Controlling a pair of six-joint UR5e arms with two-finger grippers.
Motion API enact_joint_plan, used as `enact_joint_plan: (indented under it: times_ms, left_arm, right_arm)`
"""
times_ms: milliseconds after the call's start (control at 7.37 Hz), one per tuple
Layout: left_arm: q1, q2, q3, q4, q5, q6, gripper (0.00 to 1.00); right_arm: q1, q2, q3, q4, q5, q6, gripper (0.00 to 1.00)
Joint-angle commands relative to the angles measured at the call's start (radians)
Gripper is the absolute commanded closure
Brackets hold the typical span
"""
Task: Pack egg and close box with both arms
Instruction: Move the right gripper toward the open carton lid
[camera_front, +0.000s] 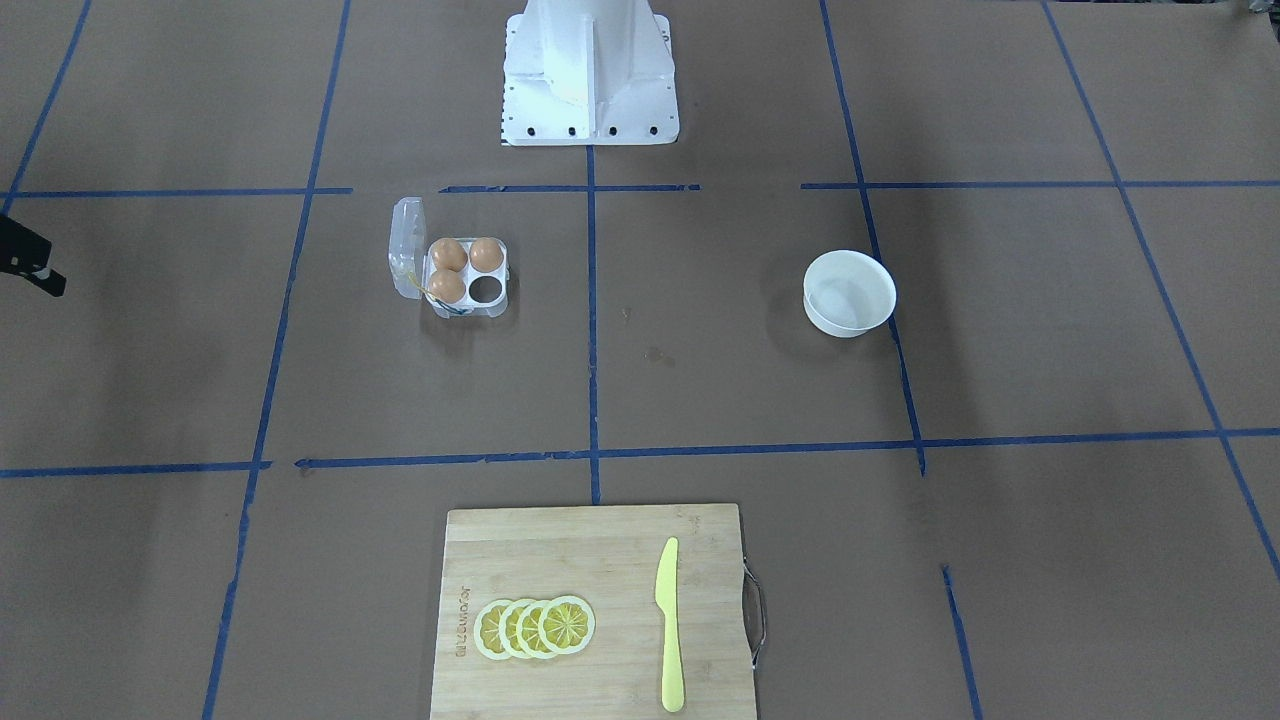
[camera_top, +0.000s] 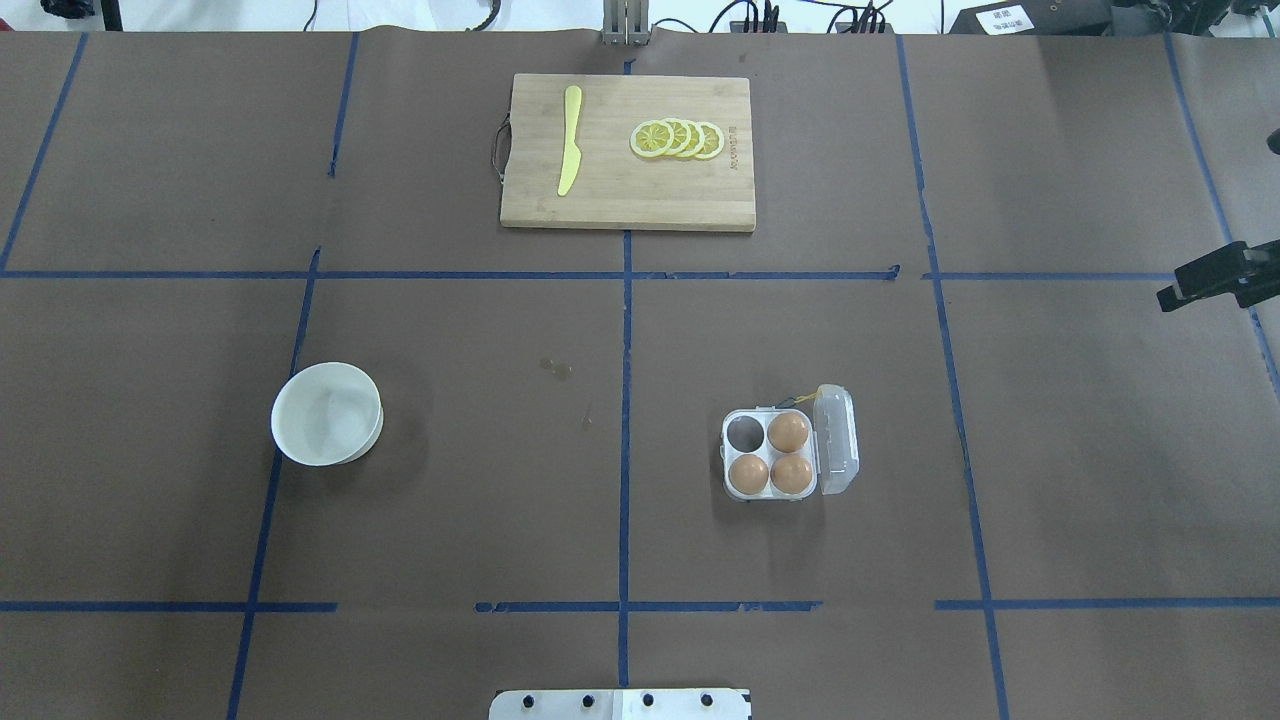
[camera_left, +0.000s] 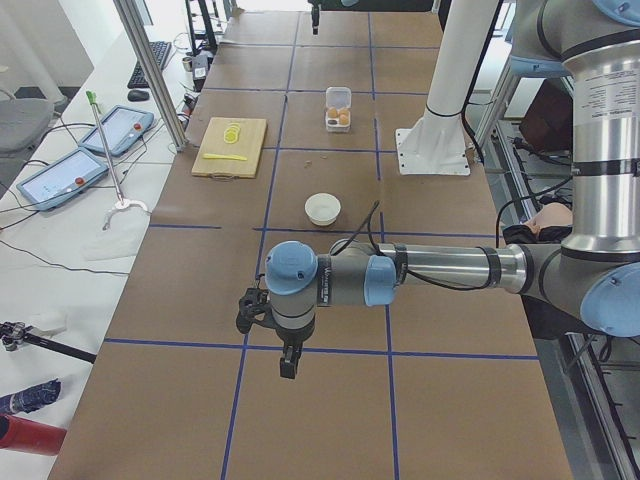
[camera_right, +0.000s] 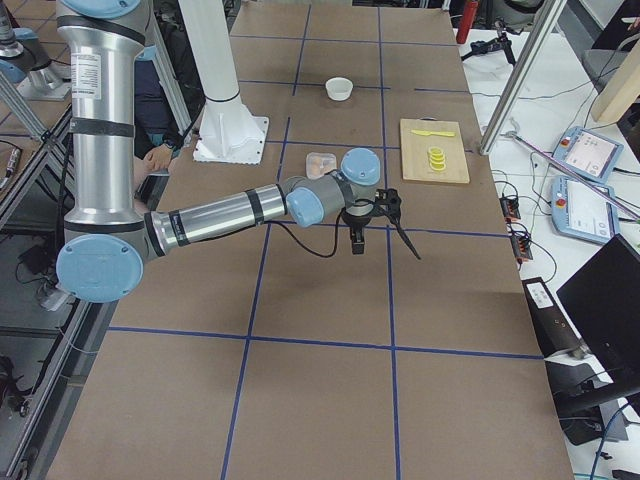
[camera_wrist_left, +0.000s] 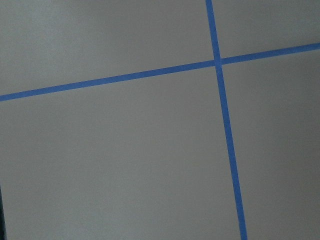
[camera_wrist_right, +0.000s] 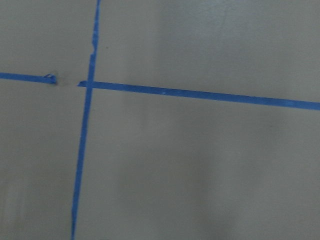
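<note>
Status: I'm holding both arms out wide, well apart from the work. My left gripper (camera_left: 272, 335) is hanging over bare table past the bowl (camera_top: 325, 415). It's only showing in the left side view, so I can't tell how the fingers are set. My right gripper (camera_right: 378, 228) is hovering off the box's (camera_top: 770, 492) outer side, just clipping the edge of the overhead view. Its fingers are apart. Neither is carrying anything I can see. Both wrist cams are showing only brown paper and blue tape.

The box is sitting on my right half of the table, near the centre line. Three eggs are sitting in cells: one (camera_top: 788, 432) in the far row next to the hinge, two (camera_top: 748, 474) (camera_top: 792, 474) in the near row. The far cell (camera_top: 743, 432) away from the hinge is showing empty. The lid (camera_top: 838, 440) is standing open on the side away from the centre line.

The bowl is looking empty, and I'm seeing no loose egg anywhere. So I'm judging the packing done, as far as there are eggs to pack. Closing is what's left: lid not folded over, nothing latched. I'm expecting to bring both arms in, one steadying the base and one swinging the lid.
</note>
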Motion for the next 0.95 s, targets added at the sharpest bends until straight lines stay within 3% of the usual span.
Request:
enact_joint_plan:
  times_ms: [0, 271, 543, 814]
  left_arm:
    - [0.001, -0.027, -0.007, 0.053, 0.000, 0.001, 0.00]
    - [0.002, -0.039, -0.004, 0.053, -0.003, 0.001, 0.00]
    - [0.002, -0.051, -0.001, 0.053, -0.009, 0.001, 0.00]
    - [0.002, -0.053, -0.002, 0.051, -0.009, 0.001, 0.00]
  right_arm:
    - [-0.137, 0.025, 0.022, 0.132, -0.013, 0.242, 0.00]
    - [-0.306, 0.108, 0.035, 0.172, -0.109, 0.513, 0.00]
    - [-0.453, 0.145, 0.048, 0.173, -0.233, 0.625, 0.00]
    - [-0.544, 0.270, 0.042, 0.170, -0.302, 0.753, 0.00]
